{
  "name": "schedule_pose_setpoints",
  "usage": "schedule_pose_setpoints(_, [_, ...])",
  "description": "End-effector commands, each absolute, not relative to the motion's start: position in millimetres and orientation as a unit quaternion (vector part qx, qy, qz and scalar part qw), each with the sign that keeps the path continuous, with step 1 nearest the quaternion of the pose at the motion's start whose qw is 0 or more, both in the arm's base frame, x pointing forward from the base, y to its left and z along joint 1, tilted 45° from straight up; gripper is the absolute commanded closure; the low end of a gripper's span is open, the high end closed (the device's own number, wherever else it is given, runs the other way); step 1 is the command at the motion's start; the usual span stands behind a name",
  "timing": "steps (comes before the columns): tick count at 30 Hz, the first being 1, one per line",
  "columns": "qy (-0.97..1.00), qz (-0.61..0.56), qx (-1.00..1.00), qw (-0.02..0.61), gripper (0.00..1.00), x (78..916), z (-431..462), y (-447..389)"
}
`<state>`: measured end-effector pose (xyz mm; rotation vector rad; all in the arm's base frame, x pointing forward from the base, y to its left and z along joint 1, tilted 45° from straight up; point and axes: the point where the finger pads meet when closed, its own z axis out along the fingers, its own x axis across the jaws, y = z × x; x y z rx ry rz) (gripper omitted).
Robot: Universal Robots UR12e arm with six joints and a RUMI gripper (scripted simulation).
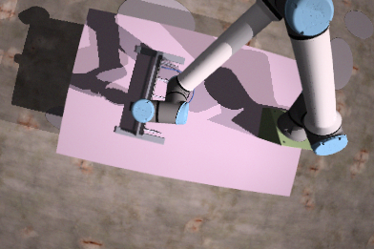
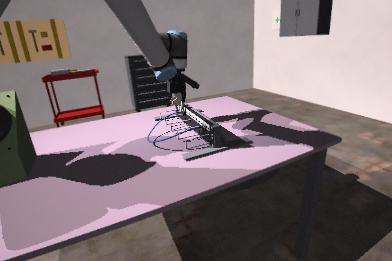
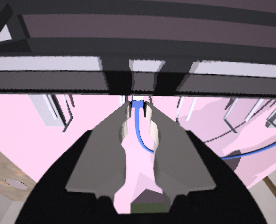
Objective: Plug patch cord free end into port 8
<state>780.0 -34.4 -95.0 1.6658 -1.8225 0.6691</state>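
A dark free-standing rack (image 1: 143, 90) (image 2: 202, 123) (image 3: 139, 75) stands on the pink table (image 1: 200, 155) (image 2: 100, 177). A blue patch cord (image 2: 159, 134) (image 3: 141, 130) loops from the rack over the table. My gripper (image 3: 137, 102) (image 2: 176, 101) is shut on the cord's free-end plug (image 3: 138, 104), right at the rack's face. In the wrist view the plug's tip sits at a dark port opening in the panel. I cannot tell how deep it is or which way the latch faces. The rack looks upright.
The arm's green base block (image 1: 272, 128) (image 2: 10, 137) stands at the table's edge. A red cart (image 2: 75, 94) and a dark drawer cabinet (image 2: 145, 84) stand by the back wall. Wire cable guides (image 2: 175, 129) stick out of the rack's near side.
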Motion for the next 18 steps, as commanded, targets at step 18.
schedule_pose_setpoints(18, [-0.685,0.243,0.621,0.293,1.00,789.4,-90.8,-33.8])
